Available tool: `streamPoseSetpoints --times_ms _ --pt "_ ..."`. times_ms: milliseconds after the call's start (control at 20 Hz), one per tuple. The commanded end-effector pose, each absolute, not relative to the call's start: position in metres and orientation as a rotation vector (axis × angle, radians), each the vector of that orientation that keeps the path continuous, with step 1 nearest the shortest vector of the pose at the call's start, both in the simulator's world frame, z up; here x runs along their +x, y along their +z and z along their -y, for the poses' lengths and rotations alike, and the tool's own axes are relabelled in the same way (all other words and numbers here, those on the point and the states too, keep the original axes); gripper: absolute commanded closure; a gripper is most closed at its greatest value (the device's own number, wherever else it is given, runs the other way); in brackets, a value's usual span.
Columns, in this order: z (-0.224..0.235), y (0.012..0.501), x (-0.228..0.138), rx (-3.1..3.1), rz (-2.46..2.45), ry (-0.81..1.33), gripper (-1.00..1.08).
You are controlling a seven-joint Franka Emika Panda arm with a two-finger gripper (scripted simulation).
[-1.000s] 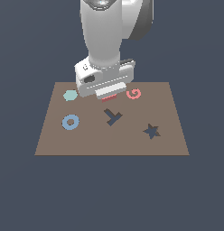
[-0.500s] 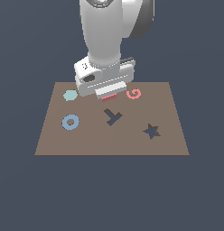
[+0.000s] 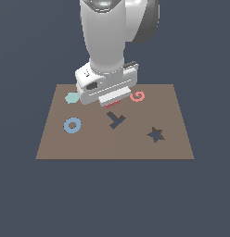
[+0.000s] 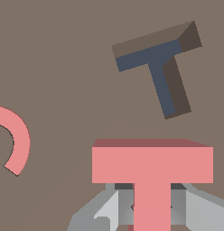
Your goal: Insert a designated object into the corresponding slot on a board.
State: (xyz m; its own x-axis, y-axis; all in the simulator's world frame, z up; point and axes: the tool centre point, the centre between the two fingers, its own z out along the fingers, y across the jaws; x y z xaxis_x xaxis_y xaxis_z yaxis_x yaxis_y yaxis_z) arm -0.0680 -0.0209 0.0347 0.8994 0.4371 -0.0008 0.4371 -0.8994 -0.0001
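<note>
Brown board point(image 3: 172, 139) – blue ring point(image 3: 72, 125), pink spiral point(image 3: 137, 96).

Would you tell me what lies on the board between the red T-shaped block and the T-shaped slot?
Nothing: in the wrist view, only bare brown board separates the red T-shaped block from the T-shaped slot.

The salmon-red T block point(image 4: 152, 169) hangs upright-faced above the brown board point(image 3: 89, 143), its stem between grey fingers point(image 4: 109, 210). The navy T slot point(image 4: 155, 67) lies near it, tilted, empty.

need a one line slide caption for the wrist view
Wrist view: gripper shut on the salmon-red T block, the empty T-shaped slot in the brown board just beyond it.
</note>
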Motion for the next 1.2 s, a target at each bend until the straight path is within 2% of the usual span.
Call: streamPoseSetpoints --times_ms 0,600,1150 --pt "0.021 0.036 -0.058 3.047 -0.763 0.0 1.08" --pt "0.01 0.039 -0.004 2.946 -1.089 0.0 1.08" --pt "0.005 0.04 0.007 2.921 -1.155 -0.001 1.08"
